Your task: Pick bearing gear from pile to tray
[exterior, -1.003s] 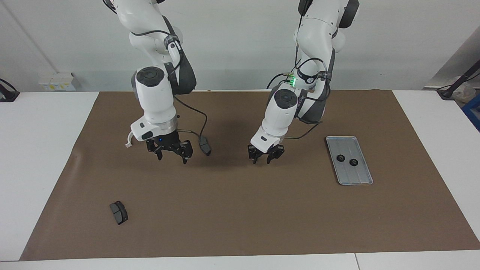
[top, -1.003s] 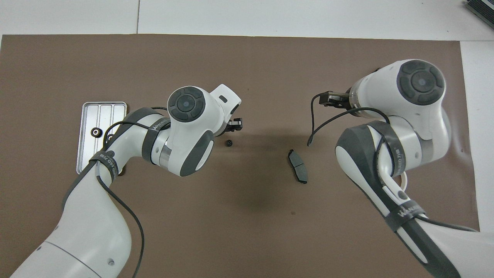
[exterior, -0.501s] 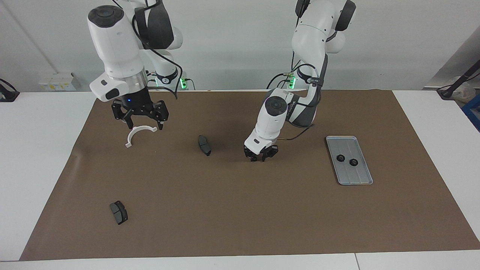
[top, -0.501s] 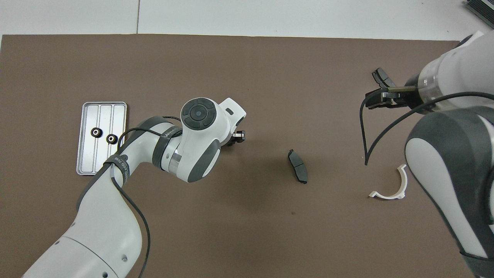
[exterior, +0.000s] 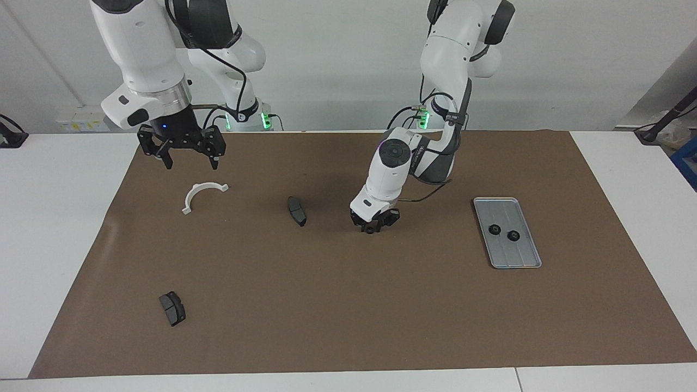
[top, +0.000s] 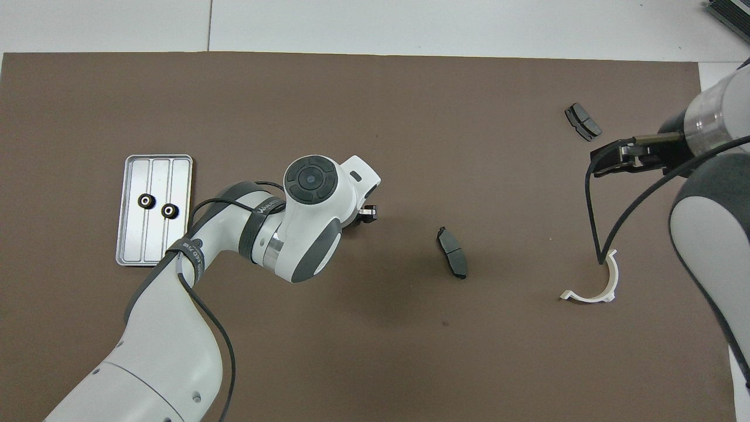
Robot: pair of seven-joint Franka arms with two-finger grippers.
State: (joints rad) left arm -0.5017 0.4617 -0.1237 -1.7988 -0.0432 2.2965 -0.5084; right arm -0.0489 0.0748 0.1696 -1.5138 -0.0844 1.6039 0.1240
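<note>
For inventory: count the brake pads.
2: one brake pad near the middle of the mat; the other farther from the robots, toward the right arm's end. Arms may hide more.

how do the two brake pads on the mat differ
The brake pad beside the left end effector lies near the middle of the mat; the other brake pad lies farther from the robots, toward the right arm's end. In the facing view the first looks narrow and edge-like, while the second shows a broader face with a centre groove. Both are dark grey, lie apart from everything and are not held.
</note>
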